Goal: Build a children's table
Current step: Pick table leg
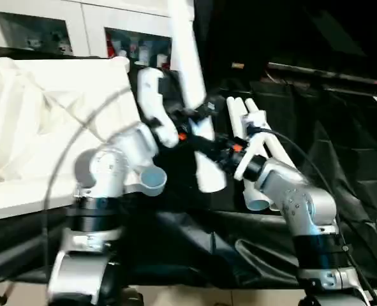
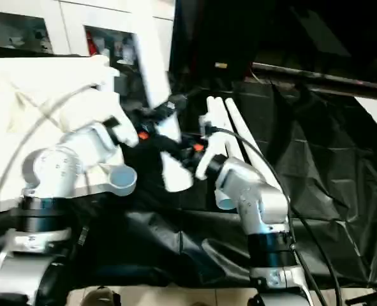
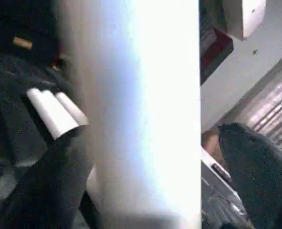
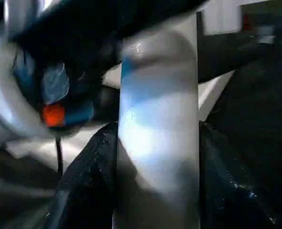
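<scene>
The children's table top lies underside up at the left on the black cloth, with a round corner socket at its near right corner. A white leg stands tilted in the middle, its lower end just right of that socket. My left gripper stands open around the leg's middle, and in the left wrist view the leg runs between the dark fingers with a gap on one side. My right gripper is shut on the leg lower down, fingers pressed to both sides.
Several more white legs lie side by side on the black-draped work table, right of my grippers. White cabinets with glass doors stand behind. A grey cable loops over the table top beside my left forearm.
</scene>
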### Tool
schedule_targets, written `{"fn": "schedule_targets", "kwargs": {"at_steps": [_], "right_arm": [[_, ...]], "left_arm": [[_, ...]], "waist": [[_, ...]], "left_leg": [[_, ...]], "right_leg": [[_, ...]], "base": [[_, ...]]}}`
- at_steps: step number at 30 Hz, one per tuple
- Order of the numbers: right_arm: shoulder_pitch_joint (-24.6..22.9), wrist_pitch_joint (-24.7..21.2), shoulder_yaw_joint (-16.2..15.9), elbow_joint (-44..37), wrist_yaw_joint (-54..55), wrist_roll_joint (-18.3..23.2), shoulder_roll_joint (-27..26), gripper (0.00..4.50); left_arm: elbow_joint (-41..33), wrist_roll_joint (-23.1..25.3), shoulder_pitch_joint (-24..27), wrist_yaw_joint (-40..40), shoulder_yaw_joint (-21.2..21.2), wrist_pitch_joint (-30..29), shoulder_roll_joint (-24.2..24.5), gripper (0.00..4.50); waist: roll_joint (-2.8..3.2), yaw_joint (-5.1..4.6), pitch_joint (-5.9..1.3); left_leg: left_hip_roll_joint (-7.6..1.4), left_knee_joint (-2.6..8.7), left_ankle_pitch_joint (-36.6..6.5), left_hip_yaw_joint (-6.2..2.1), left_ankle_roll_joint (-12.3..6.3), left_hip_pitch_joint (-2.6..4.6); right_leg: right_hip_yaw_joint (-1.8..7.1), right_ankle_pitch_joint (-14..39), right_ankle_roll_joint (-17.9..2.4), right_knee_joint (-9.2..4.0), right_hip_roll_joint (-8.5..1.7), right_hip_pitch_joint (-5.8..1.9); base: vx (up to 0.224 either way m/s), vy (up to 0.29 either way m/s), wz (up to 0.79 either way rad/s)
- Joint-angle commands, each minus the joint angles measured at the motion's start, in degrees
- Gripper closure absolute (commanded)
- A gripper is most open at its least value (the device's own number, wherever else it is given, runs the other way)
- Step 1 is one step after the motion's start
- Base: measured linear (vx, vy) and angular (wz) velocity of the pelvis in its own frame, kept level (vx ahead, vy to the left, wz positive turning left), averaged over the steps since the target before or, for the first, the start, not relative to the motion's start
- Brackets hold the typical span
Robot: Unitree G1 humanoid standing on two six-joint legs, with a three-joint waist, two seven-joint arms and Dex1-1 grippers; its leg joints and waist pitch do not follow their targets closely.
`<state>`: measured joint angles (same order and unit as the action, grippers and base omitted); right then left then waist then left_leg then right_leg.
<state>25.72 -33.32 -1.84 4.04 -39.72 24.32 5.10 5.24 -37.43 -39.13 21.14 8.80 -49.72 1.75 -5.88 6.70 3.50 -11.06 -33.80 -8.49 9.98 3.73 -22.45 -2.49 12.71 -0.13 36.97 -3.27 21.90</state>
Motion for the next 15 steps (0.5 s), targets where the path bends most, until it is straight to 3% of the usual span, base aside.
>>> {"fn": "schedule_targets", "kwargs": {"at_steps": [1,4,5,9,11,12,13,14,15], "right_arm": [[0.1,0.5,-1.2,-0.3,0.9,-2.3,0.7,2.66],[0.8,1.9,-0.9,1.9,3.6,-4.2,0.5,2.66],[1.3,2.6,-0.7,2.4,4.7,-4.7,0.6,2.66],[2.5,3.7,0.1,3.5,7.4,-5.7,0.6,2.66],[2.5,4.2,0.0,3.4,7.7,-5.9,0.4,2.66],[2.1,4.3,-0.4,2.9,8.0,-6.2,0.1,2.66],[1.8,4.5,-0.7,2.8,8.4,-6.5,0.0,2.66],[1.7,4.7,-0.9,2.8,9.0,-6.7,-0.2,2.66],[1.3,4.9,-1.0,2.6,9.2,-6.7,-0.4,2.66]], "left_arm": [[-1.6,-3.0,-0.4,-0.2,0.4,-1.5,-0.9,0.00],[-1.7,-3.5,-0.3,-0.3,0.3,-2.3,-0.5,0.00],[-1.7,-2.0,-0.5,-1.2,0.0,-2.6,0.1,0.27],[-1.5,0.8,-1.0,-3.1,-0.4,-3.8,1.3,0.39],[-1.4,0.8,-1.1,-3.6,-0.7,-3.6,1.3,0.77],[-1.3,1.3,-1.0,-3.9,-1.5,-3.0,1.1,0.77],[-1.3,1.7,-1.0,-3.9,-2.0,-2.7,1.1,0.77],[-1.3,2.3,-0.9,-3.7,-2.8,-2.5,1.3,0.87],[-1.3,2.6,-0.9,-3.7,-3.2,-2.2,1.2,0.87]], "waist": [[0.95,0.24,-3.66],[1.05,0.30,-3.69],[0.91,0.34,-3.73],[1.03,0.31,-3.77],[1.46,0.29,-3.90],[2.66,0.50,-4.04],[1.85,0.27,-4.02],[4.22,0.48,-4.19],[3.14,-0.05,-4.03]], "left_leg": [[-2.03,4.10,-13.7,-0.70,3.67,1.68],[-2.15,4.12,-14.4,-0.86,3.81,1.76],[-2.18,4.21,-14.0,-0.93,3.98,1.71],[-2.11,4.21,-13.2,-0.87,4.32,1.79],[-2.05,4.18,-12.2,-0.91,4.46,1.64],[-2.00,4.11,-11.6,-1.05,4.61,1.68],[-2.05,4.10,-11.5,-0.94,4.38,1.64],[-1.94,3.99,-11.5,-1.21,4.89,1.82],[-1.98,4.03,-12.0,-1.01,4.63,1.76]], "right_leg": [[2.37,9.9,-8.1,-5.40,-4.54,-1.85],[2.41,11.4,-7.1,-5.49,-4.64,-1.74],[2.33,10.9,-6.9,-5.33,-4.59,-1.71],[2.36,8.9,-6.1,-5.15,-4.46,-1.66],[2.37,5.8,-6.3,-4.95,-4.28,-1.83],[2.36,3.6,-6.7,-4.56,-4.37,-1.92],[2.32,2.1,-6.7,-4.72,-4.24,-2.04],[2.35,1.0,-7.1,-4.26,-4.30,-1.93],[2.33,-0.5,-7.6,-4.76,-4.03,-2.03]], "base": [[0.000,0.000,0.00],[0.000,0.000,0.00],[0.000,0.000,0.00],[0.000,0.000,0.00],[0.000,0.000,0.00],[0.000,0.000,0.00],[0.000,0.000,0.00],[0.000,0.000,0.00],[0.000,0.000,0.00]]}}
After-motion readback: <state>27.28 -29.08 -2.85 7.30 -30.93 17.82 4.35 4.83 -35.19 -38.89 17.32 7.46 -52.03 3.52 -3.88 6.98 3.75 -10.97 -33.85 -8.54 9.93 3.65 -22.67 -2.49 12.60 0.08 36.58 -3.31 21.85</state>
